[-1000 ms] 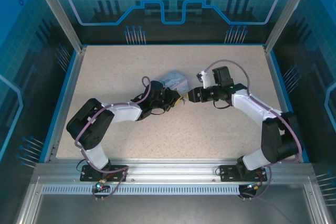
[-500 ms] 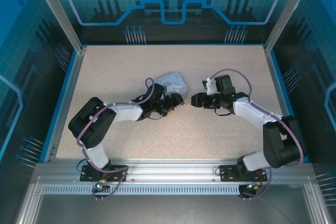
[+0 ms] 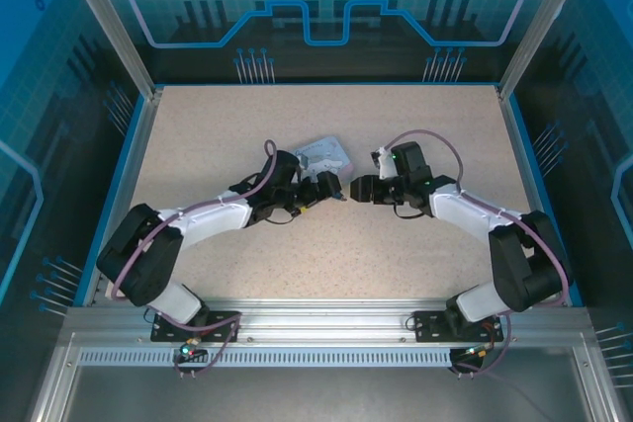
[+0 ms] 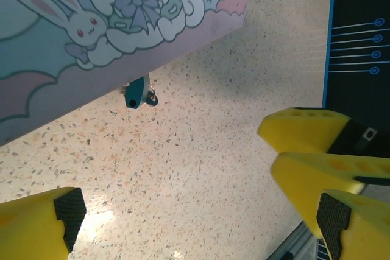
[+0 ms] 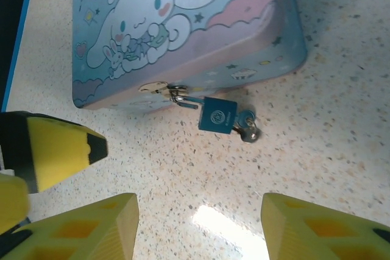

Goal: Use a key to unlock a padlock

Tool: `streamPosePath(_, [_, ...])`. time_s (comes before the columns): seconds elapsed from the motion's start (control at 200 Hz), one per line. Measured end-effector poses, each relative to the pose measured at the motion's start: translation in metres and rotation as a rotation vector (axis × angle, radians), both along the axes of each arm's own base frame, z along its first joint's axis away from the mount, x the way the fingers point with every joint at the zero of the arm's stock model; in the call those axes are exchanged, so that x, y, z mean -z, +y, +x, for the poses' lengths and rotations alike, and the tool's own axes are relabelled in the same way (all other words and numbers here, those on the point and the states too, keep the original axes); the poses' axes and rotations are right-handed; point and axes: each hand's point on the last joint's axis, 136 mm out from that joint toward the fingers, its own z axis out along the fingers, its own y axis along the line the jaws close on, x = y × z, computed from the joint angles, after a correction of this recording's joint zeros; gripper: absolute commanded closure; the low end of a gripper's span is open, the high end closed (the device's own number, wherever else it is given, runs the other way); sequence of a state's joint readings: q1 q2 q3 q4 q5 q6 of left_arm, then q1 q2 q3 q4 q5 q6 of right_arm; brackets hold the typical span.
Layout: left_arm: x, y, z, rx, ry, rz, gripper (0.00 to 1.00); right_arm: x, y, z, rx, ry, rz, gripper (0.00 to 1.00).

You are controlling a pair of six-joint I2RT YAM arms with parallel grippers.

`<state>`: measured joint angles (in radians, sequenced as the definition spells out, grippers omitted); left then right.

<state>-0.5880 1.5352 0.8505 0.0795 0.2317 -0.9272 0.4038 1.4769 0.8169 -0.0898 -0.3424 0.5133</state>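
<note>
1 change we see: left end effector (image 4: 201, 214) sprang open; right end effector (image 5: 201, 223) open; key (image 5: 247, 128) in padlock (image 5: 217, 115).

Padlock (image 4: 135, 94) shackle in front of box (image 4: 91, 41); box cut by frame edge.

- I see a speckled beige table (image 3: 198, 145) with a blue edge.
- A cartoon-bunny box (image 5: 183, 22) sits flat near its middle.
- The blue padlock (image 5: 217, 114), hooked on the box's hasp, lies on the surface with the key (image 5: 247, 127) at its end.
</note>
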Motion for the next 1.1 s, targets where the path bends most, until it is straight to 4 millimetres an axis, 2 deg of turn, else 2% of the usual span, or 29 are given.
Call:
streamPosePath(0.195, [-0.015, 0.026, 0.008, -0.054, -0.028, 0.01, 0.01, 0.004, 0.012, -0.002, -0.03, -0.064, -0.07, 0.43])
streamPosePath(0.35, [-0.023, 0.053, 0.017, -0.113, -0.049, 0.03, 0.01, 0.018, 0.014, 0.003, -0.027, -0.05, -0.09, 0.43])
streamPosePath(0.475, [-0.02, 0.073, 0.024, -0.153, -0.042, 0.057, 0.01, 0.026, 0.02, 0.008, -0.022, -0.026, -0.078, 0.43])
streamPosePath(0.595, [-0.016, 0.088, 0.029, -0.184, -0.03, 0.076, 0.01, 0.021, 0.033, 0.022, -0.021, -0.033, -0.052, 0.43])
streamPosePath(0.73, [-0.012, 0.096, 0.03, -0.193, -0.025, 0.09, 0.01, 0.014, 0.052, 0.036, -0.032, -0.051, -0.017, 0.43])
streamPosePath(0.885, [-0.006, 0.098, 0.027, -0.194, -0.013, 0.096, 0.01, 0.015, 0.069, 0.046, -0.044, -0.044, -0.004, 0.44])
streamPosePath(1.101, [0.001, 0.1, 0.023, -0.193, 0.004, 0.103, 0.01, 0.016, 0.079, 0.056, -0.05, -0.037, 0.011, 0.45])
